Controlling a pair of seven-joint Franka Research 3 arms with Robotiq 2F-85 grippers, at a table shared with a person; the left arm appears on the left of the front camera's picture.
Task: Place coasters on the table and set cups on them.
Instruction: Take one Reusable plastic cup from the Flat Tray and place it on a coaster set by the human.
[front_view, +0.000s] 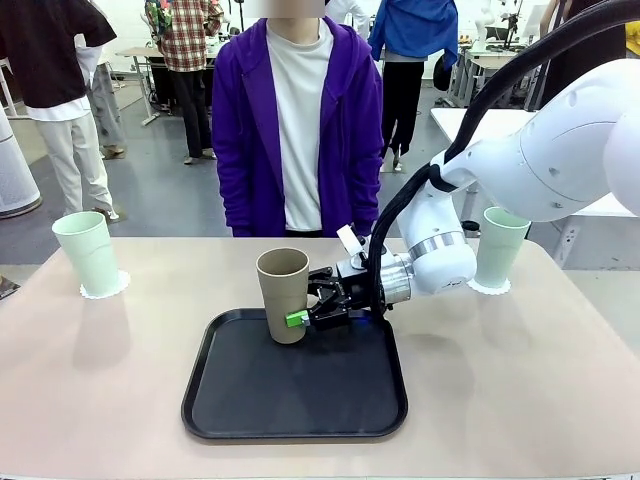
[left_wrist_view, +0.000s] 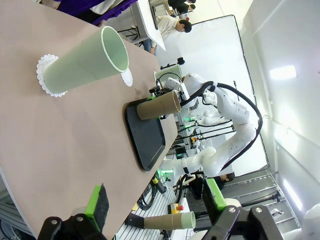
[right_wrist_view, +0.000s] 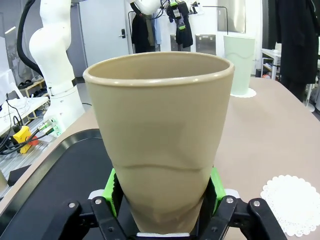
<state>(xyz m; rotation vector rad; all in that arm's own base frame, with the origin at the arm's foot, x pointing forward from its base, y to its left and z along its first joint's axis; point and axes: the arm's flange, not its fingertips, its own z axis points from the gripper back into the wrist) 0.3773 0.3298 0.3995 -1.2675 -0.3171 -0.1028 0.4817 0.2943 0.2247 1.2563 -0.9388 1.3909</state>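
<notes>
Two mint cups (front_view: 88, 252) (front_view: 498, 246) already stand on coasters (front_view: 104, 287) either side of the black tray (front_view: 295, 380), while the right gripper (front_view: 300, 316) clasps the tan cup (front_view: 283, 293) on that tray, a bare coaster (right_wrist_view: 294, 203) waiting on the counter (front_view: 100, 390) beside it; the left gripper (left_wrist_view: 155, 202) gapes idle.

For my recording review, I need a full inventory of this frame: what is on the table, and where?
Tan cup: one, tan-brown, upright on the tray, gripped low down.
Mint cups: two, pale green, far left and far right, each on a coaster.
Spare coaster: one, white, bare on the table beside the tray.
Tray: one, black, centre.
Table: one, beige-pink.
Person: one, purple jacket, far side.
Left gripper: open, above the table edge.
Right gripper: shut on the tan cup.
</notes>
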